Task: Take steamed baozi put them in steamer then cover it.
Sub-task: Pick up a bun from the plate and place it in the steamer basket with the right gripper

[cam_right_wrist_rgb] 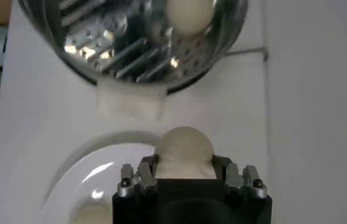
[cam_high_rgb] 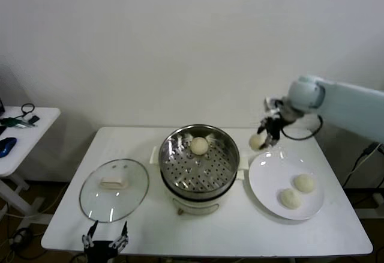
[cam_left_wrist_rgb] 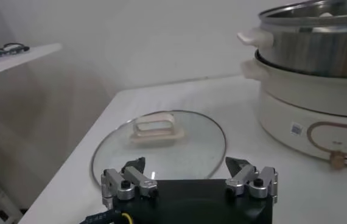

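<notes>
Creamy-white dough sits pinched in the right gripper [cam_high_rgb: 266, 136] in the head view, lifted just above the far edge of the white plate [cam_high_rgb: 270, 179]; this held baozi [cam_high_rgb: 257, 142] should, I judge, travel level and high enough to clear the rim of the steamer [cam_high_rgb: 180, 149], then be lowered onto a bare patch of perforated tray, apart from the bun in the steamer [cam_high_rgb: 199, 146]; a light grip matters, since soft dough may dent or slip; two more buns [cam_high_rgb: 297, 191] wait on the plate's near side; the cover [cam_high_rgb: 114, 190] lies flat on the table [cam_high_rgb: 252, 233] to the steamer's left, with the left gripper [cam_high_rgb: 105, 240] parked at the table's near edge.

Left wrist view: fingers [cam_left_wrist_rgb: 129, 181] spread wide, holding nothing, just short of the cover [cam_left_wrist_rgb: 161, 146]; the steamer [cam_left_wrist_rgb: 313, 79] stands beside it, uncovered.

Right wrist view: fingers [cam_right_wrist_rgb: 138, 176] pressed against both sides of the held baozi [cam_right_wrist_rgb: 184, 152], above the plate [cam_right_wrist_rgb: 64, 182]; beyond, the steamer [cam_right_wrist_rgb: 100, 49] holds its one bun [cam_right_wrist_rgb: 189, 13].
</notes>
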`<state>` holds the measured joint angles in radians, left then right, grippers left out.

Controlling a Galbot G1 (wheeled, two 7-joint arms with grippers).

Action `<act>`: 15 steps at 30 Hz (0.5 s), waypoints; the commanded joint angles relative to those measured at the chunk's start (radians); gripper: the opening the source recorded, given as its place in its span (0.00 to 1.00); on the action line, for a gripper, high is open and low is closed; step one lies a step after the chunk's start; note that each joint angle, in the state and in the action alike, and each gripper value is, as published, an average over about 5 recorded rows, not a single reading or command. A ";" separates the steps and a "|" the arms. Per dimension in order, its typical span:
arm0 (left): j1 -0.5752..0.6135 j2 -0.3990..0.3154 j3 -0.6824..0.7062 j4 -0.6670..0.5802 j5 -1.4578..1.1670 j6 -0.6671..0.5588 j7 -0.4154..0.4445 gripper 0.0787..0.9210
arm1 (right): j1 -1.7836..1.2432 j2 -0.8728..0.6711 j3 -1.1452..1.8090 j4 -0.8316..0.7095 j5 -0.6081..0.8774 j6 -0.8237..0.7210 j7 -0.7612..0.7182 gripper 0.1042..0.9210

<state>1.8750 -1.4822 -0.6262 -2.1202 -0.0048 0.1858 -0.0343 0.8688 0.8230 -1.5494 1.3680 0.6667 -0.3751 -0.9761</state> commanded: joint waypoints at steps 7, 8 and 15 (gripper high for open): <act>0.002 0.001 0.004 -0.009 -0.003 -0.001 -0.001 0.88 | 0.051 0.284 0.048 0.189 0.269 -0.176 0.187 0.63; 0.002 0.001 0.003 -0.010 -0.004 -0.001 -0.001 0.88 | 0.022 0.303 0.054 0.181 0.258 -0.183 0.201 0.63; 0.003 0.000 -0.004 -0.007 -0.007 -0.001 -0.003 0.88 | -0.169 0.385 0.090 0.102 0.158 -0.202 0.246 0.63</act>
<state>1.8770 -1.4817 -0.6300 -2.1283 -0.0111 0.1847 -0.0372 0.8647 1.0707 -1.4924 1.4804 0.8389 -0.5195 -0.8180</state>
